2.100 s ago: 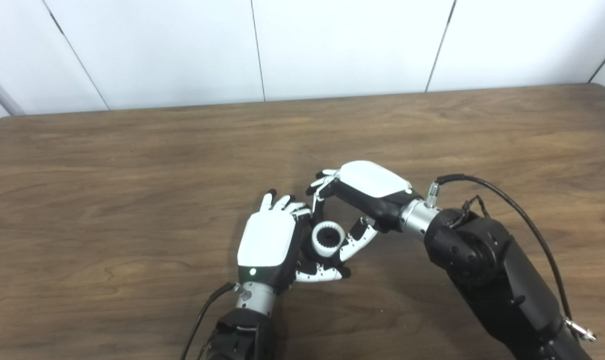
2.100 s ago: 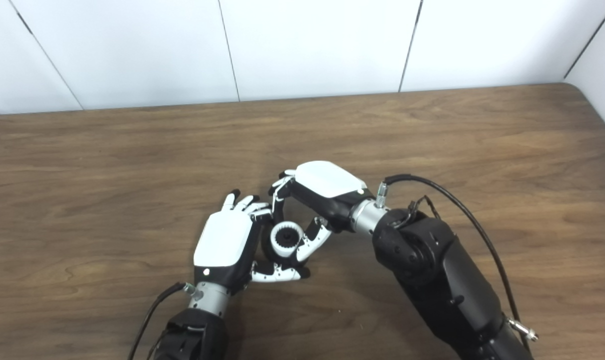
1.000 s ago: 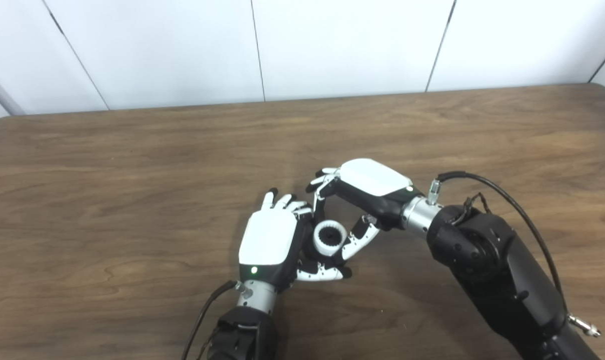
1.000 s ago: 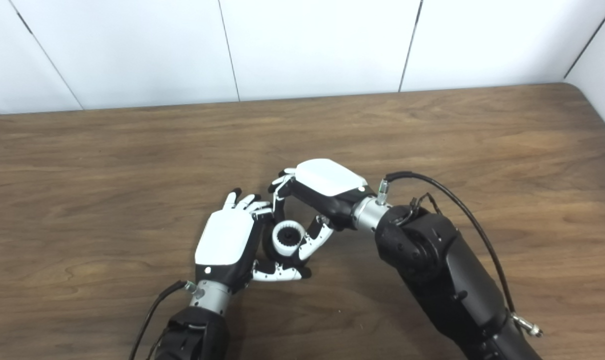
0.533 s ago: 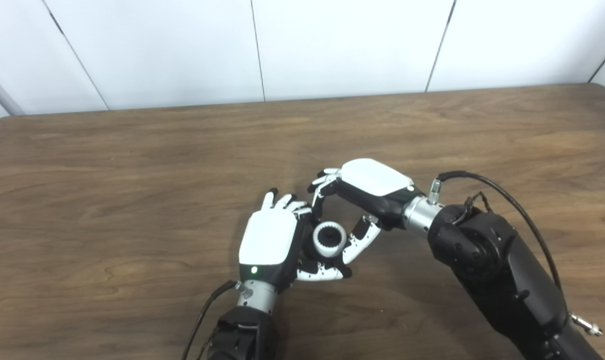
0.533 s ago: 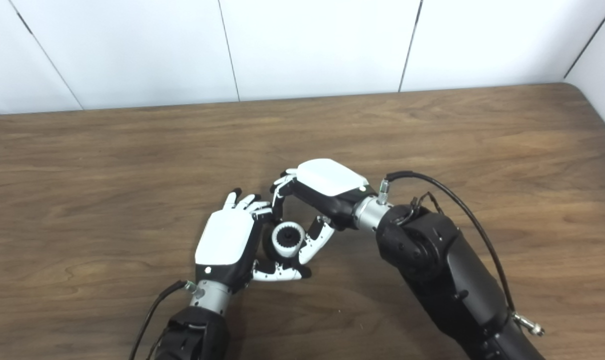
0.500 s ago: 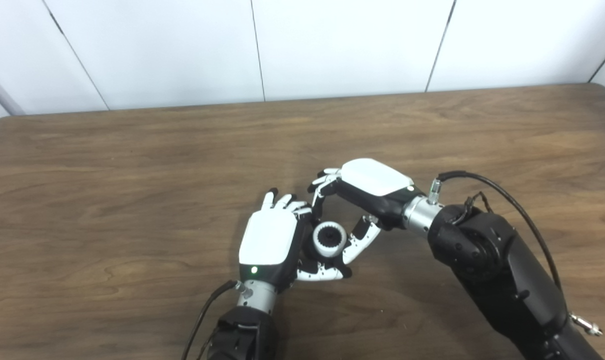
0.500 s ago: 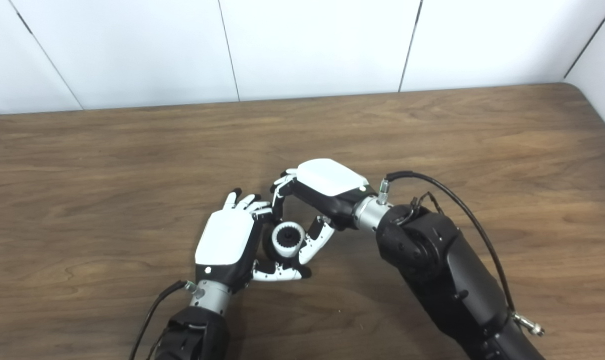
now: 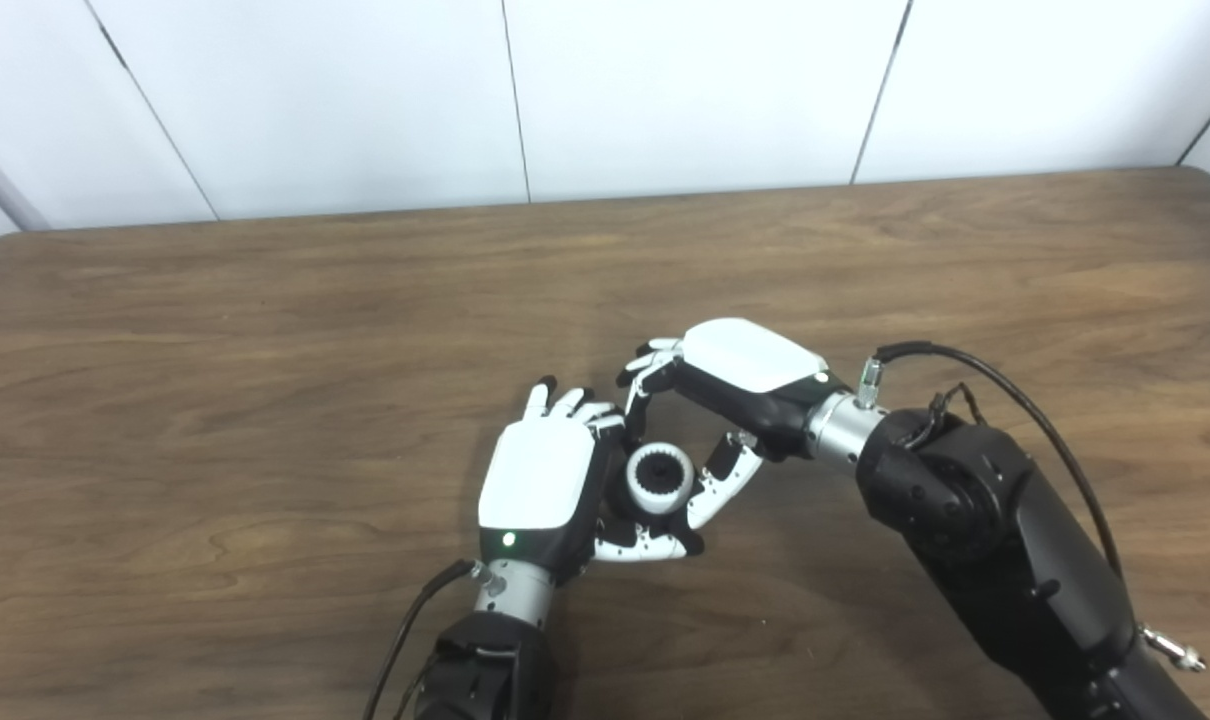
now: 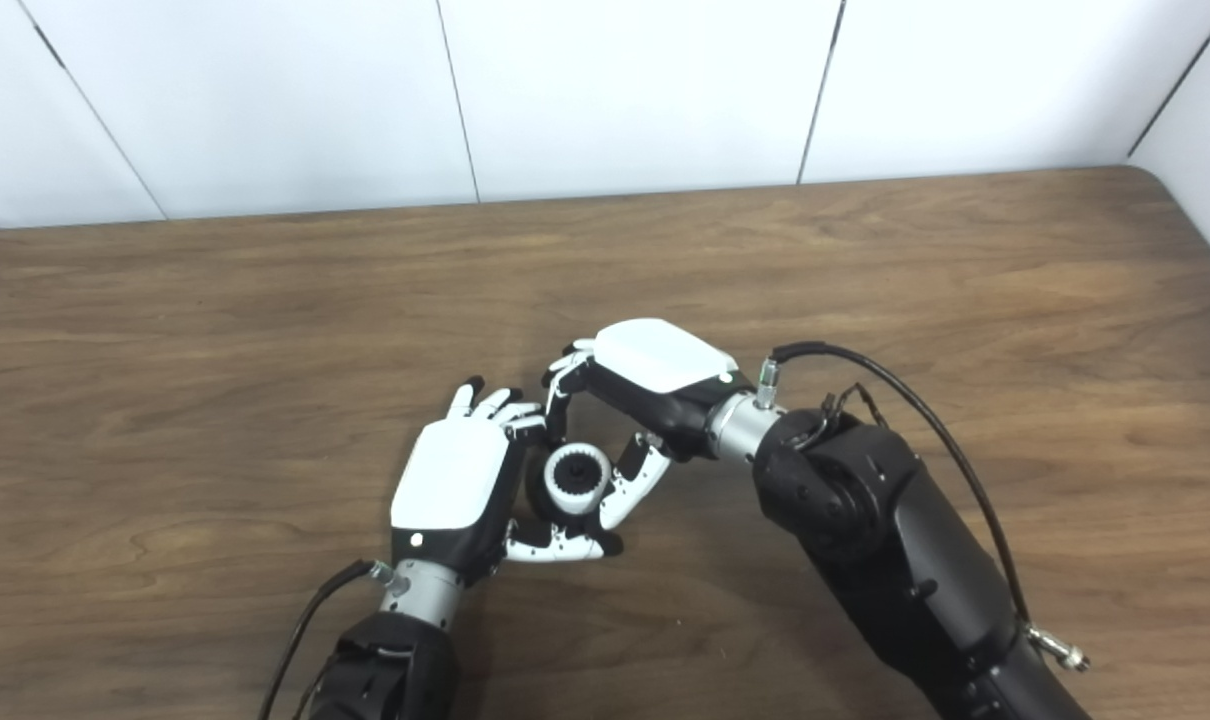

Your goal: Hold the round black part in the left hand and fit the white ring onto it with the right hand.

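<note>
My left hand (image 9: 543, 482) is open beside the round black part (image 9: 660, 477), low at the table's middle. The part's toothed black centre shows. The white ring (image 9: 635, 486) sits around that centre, facing up. My right hand (image 9: 743, 368) comes in from the right. Its fingers (image 9: 637, 392) curl over the far side of the ring, and its thumb (image 9: 717, 484) lies against the ring's right side, so it grips the ring. The same grip shows in the right eye view, with the ring (image 10: 555, 486) between both hands.
The brown wooden table (image 9: 265, 330) fills the view, with a white panelled wall behind its far edge. A black cable (image 9: 1025, 410) loops over my right forearm. Another cable (image 9: 405, 630) runs from my left wrist.
The ring and black part have shifted very slightly up and right between the hands. The right hand has lifted and edged right a little. The left hand has barely moved.
</note>
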### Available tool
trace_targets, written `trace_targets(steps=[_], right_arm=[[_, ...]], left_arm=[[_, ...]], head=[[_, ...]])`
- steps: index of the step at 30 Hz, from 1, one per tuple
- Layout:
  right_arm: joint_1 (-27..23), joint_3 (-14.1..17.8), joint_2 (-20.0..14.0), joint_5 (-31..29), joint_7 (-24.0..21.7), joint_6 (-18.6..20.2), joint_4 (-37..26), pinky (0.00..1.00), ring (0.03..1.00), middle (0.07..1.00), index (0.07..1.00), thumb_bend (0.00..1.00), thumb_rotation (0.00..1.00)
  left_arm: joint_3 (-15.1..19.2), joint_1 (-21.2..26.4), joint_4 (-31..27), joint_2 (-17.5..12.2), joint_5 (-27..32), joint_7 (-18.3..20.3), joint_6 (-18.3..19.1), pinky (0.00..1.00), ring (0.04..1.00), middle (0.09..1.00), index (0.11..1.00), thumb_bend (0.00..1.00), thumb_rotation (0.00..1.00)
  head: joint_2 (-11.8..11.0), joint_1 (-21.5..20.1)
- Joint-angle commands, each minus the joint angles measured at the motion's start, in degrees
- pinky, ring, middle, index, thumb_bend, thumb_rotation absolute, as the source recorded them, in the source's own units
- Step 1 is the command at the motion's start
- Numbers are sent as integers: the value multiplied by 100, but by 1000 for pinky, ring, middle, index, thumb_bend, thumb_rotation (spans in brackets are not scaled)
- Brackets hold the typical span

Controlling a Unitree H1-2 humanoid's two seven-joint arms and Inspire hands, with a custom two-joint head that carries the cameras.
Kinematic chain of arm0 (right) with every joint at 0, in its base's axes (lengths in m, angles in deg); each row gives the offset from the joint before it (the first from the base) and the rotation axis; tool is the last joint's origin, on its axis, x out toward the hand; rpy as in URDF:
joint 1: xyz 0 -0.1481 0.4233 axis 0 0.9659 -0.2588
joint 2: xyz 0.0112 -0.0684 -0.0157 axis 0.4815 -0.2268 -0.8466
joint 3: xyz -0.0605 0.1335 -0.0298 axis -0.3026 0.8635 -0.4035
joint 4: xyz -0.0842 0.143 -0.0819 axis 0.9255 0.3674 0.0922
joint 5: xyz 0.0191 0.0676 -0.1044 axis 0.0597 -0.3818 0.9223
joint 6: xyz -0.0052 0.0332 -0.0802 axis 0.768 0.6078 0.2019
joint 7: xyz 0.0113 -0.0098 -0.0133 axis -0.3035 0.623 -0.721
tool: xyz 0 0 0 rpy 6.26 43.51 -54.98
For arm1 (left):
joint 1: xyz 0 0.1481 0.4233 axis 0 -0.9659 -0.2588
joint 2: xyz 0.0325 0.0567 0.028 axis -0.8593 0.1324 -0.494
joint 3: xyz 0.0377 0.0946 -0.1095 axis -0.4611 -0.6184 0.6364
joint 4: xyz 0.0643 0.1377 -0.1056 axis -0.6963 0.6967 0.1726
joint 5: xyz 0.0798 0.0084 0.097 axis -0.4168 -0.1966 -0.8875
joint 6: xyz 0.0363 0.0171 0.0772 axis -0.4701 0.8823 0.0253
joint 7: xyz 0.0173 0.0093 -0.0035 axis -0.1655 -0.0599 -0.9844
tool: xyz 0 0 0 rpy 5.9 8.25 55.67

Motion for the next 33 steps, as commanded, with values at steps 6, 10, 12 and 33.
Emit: trace_targets(steps=[6,10,12,33], right_arm=[[-325,342,-168,-42,-81,146,-345,915,936,850,614,936,224],[-360,514,-279,-86,-108,229,-419,917,937,847,622,935,221],[-369,625,-290,-122,-127,327,-450,913,936,845,624,940,210],[-384,1070,-662,-301,-66,573,-512,817,928,853,652,937,211]], left_arm=[[-35,-42,238,-38,-52,211,56,1000,888,785,484,520,57],[-19,-36,261,-60,-30,187,37,1000,887,784,484,521,57],[-18,-31,266,-76,-38,205,36,1000,887,786,484,521,57],[99,24,186,-304,61,464,68,998,880,788,496,520,78]], head=[[-16,-17],[-25,-20],[-28,-20],[-79,14]])
